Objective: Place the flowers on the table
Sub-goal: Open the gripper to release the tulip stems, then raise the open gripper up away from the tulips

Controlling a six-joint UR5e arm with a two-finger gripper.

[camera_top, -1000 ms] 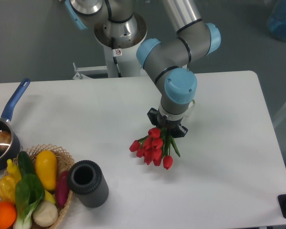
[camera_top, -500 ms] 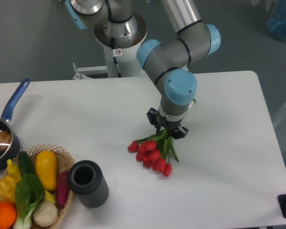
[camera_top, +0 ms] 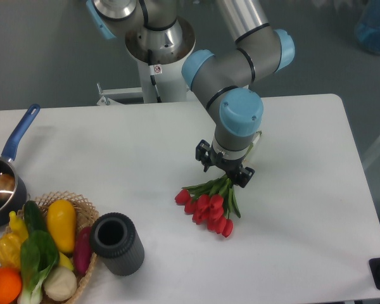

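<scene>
light: bright, even, overhead | shadows: soft, faint | focus: sharp | glare: none

What I count on the table [camera_top: 114, 145]

I see one bunch of flowers [camera_top: 207, 204] near the middle of the table (roughly nine red heads, though some overlap), one gripper [camera_top: 224, 168] just behind it, one dark ribbed cylinder [camera_top: 117, 244] to its left, one wicker basket [camera_top: 82, 209] holding about seven vegetables beyond that, and one blue-handled pot [camera_top: 3, 183] behind the basket.
</scene>
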